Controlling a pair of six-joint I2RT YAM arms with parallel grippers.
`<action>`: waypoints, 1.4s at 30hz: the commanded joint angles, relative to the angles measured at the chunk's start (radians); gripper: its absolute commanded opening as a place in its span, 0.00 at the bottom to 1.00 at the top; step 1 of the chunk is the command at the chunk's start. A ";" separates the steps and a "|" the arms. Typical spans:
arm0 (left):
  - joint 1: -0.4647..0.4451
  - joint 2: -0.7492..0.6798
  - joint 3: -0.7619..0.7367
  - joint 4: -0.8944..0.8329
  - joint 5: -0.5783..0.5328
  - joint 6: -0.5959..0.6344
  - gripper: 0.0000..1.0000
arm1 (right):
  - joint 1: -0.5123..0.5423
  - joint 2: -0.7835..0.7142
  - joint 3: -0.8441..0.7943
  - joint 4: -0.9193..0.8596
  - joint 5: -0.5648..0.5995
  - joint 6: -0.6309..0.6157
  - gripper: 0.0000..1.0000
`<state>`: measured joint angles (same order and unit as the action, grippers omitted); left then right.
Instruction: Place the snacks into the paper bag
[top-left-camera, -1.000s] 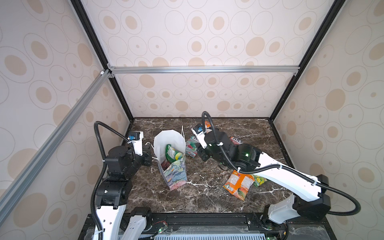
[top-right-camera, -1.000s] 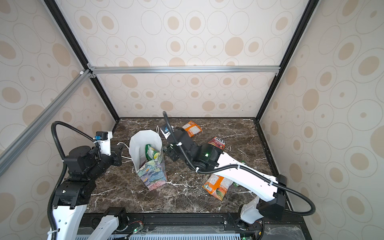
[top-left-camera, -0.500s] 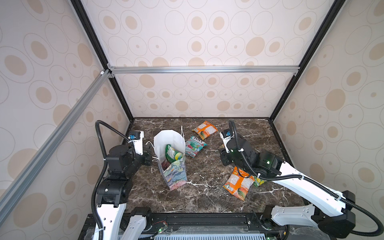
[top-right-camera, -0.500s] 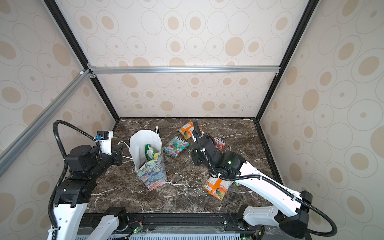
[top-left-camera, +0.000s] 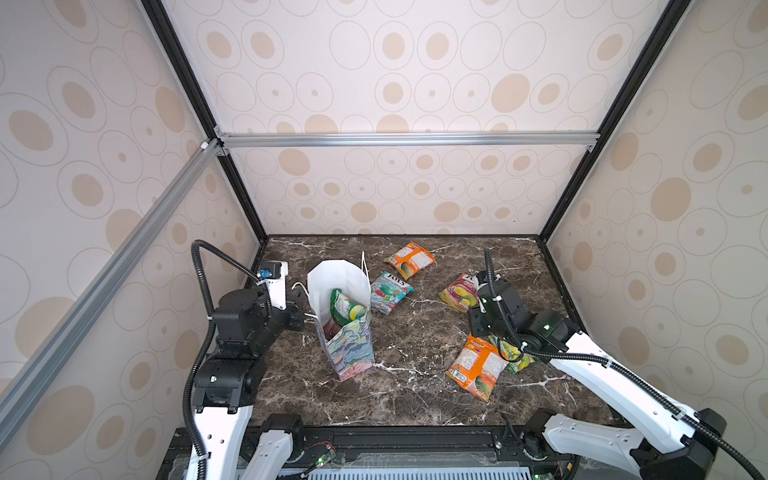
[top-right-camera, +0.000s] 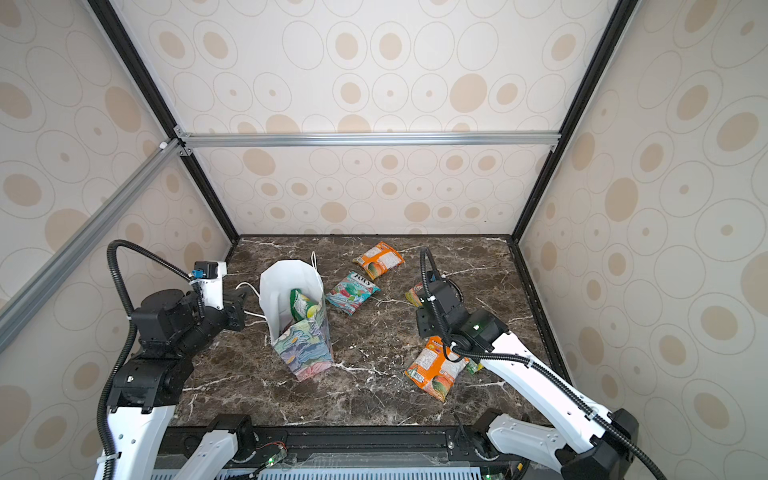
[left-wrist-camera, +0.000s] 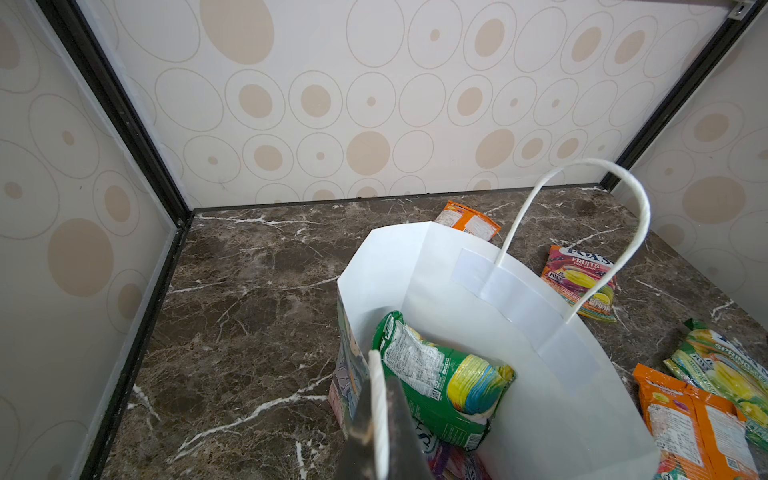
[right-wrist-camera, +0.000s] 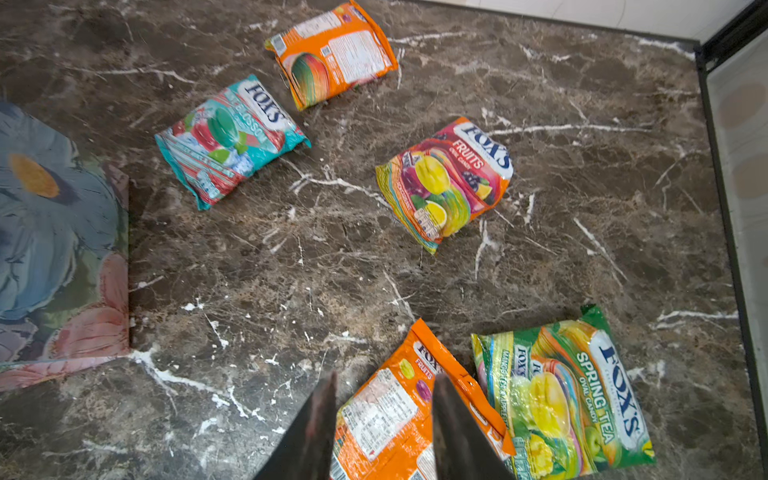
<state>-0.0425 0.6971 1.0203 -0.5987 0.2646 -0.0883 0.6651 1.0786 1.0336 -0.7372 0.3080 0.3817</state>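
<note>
The paper bag (top-left-camera: 348, 357) stands upright at the left, floral outside, white inside (left-wrist-camera: 552, 399). A green packet (left-wrist-camera: 440, 382) leans inside it above more snacks. My left gripper (left-wrist-camera: 380, 415) is shut on the bag's near white cord handle (left-wrist-camera: 377, 386). My right gripper (right-wrist-camera: 386, 378) hangs open over an orange packet (right-wrist-camera: 386, 419) at the front right, both fingers well above it. A green "Spring Tea" packet (right-wrist-camera: 565, 395) lies beside that one. Teal (top-left-camera: 388, 291), orange (top-left-camera: 409, 259) and red-yellow (top-left-camera: 459, 293) packets lie flat further back.
The snacks lie on a dark marble table (top-left-camera: 415, 399) enclosed by patterned walls with black corner posts (top-left-camera: 557, 224). The bag's far handle (left-wrist-camera: 582, 208) stands up over its opening. The right arm's black cable (top-left-camera: 582, 357) loops over the front right packets.
My right arm has swung from beside the bag to the front right, above the orange packet, and its jaws have widened a little. The left arm and bag have not moved.
</note>
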 joint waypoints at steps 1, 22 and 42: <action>-0.004 -0.003 0.007 0.014 -0.001 0.013 0.01 | -0.026 0.003 -0.022 0.007 -0.062 0.018 0.41; -0.005 -0.010 -0.002 0.017 -0.003 0.012 0.02 | -0.208 0.204 -0.130 0.094 -0.183 -0.024 0.48; -0.005 -0.011 -0.002 0.015 -0.001 0.011 0.04 | -0.262 0.459 -0.123 0.178 -0.244 -0.067 0.50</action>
<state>-0.0444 0.6880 1.0138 -0.5915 0.2626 -0.0883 0.4091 1.5070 0.9024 -0.5575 0.0807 0.3260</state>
